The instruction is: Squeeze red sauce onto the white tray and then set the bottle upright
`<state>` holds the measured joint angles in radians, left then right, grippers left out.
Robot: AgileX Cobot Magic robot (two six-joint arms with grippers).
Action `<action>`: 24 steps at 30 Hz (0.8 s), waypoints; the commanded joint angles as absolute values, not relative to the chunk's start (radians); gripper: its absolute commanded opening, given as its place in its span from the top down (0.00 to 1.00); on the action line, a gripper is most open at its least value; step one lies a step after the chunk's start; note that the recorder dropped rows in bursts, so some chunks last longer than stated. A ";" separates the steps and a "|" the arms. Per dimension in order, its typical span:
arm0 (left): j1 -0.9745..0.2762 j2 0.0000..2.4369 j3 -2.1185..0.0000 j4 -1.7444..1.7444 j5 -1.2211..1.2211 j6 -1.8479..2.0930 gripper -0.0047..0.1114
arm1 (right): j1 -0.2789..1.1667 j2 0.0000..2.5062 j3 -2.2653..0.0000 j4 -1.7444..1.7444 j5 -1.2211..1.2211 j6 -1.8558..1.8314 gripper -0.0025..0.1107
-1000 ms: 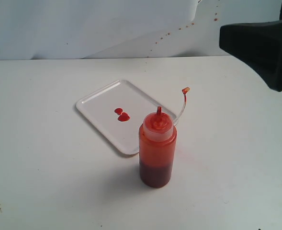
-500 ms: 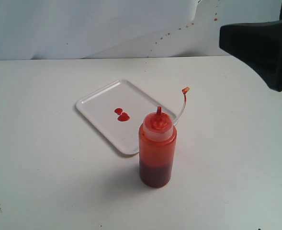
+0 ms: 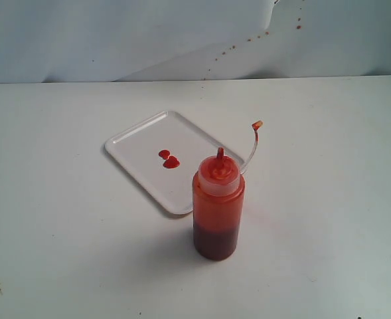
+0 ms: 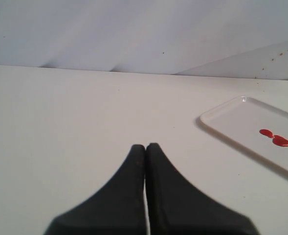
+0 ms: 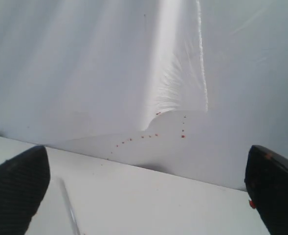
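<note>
From across the room, the bottle [image 3: 218, 209] stands upright on the table [image 3: 62, 219], nozzle up, with darker sauce settled in its lower part. Its thin cap strap [image 3: 251, 147] arcs off toward one o'clock. The white tray [image 3: 137, 143] lies flat at about eleven o'clock from the bottle; its near corner sits just behind the bottle, though I cannot tell whether they touch. Two small blobs of red sauce [image 3: 170, 160] sit side by side near the tray's middle. Neither arm shows in this view.

Through the left wrist camera, the left gripper [image 4: 145, 147] has its jaws pressed together on nothing, above bare table, with the tray and its two red blobs well off to one side.

Through the right wrist camera, the right gripper [image 5: 146, 164] has its jaws spread wide and empty, facing the red-speckled backdrop [image 5: 109, 73]; the bottle is not in that picture.

To my eye both steps look done: sauce is on the tray and the bottle is upright and released. Nothing seems left.
</note>
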<state>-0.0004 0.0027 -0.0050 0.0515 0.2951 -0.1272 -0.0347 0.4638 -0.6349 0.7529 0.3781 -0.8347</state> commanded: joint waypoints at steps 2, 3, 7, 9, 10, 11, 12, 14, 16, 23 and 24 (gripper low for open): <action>-0.004 0.000 0.000 0.058 0.285 -0.120 0.96 | -0.041 0.459 -0.612 0.743 0.357 -0.918 0.05; -0.004 0.000 0.000 0.058 0.285 -0.120 0.96 | -0.041 0.459 -0.612 0.743 0.355 -0.918 0.05; -0.004 0.000 0.000 0.058 0.285 -0.122 0.96 | -0.041 0.459 -0.607 0.743 0.350 -0.918 0.05; -0.004 0.000 0.000 0.058 0.285 -0.122 0.96 | -0.041 0.459 -0.594 0.722 0.330 -0.914 0.05; -0.004 0.000 0.000 0.058 0.285 -0.122 0.96 | -0.041 0.459 -0.591 0.688 0.322 -0.895 0.05; -0.004 0.000 0.000 0.058 0.285 -0.122 0.96 | -0.041 0.459 -0.589 0.615 0.318 -0.835 0.05; -0.004 0.000 0.000 0.058 0.285 -0.122 0.96 | -0.041 0.459 -0.589 0.553 0.315 -0.771 0.05; -0.004 0.000 0.000 0.058 0.285 -0.122 0.96 | -0.041 0.453 -0.581 0.364 0.287 -0.559 0.05; -0.004 0.000 0.000 0.058 0.285 -0.122 0.96 | -0.041 0.431 -0.559 0.172 0.246 -0.338 0.05; -0.004 0.000 0.000 0.058 0.285 -0.120 0.96 | -0.041 0.303 -0.402 -0.188 -0.026 0.011 0.05; -0.004 0.000 0.000 0.058 0.285 -0.120 0.96 | -0.041 0.286 -0.385 -0.188 -0.047 0.011 0.05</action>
<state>-0.0004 0.0027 -0.0050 0.0552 0.2951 -0.1234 -0.0347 0.3287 -0.4370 -0.1294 0.0504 -0.0362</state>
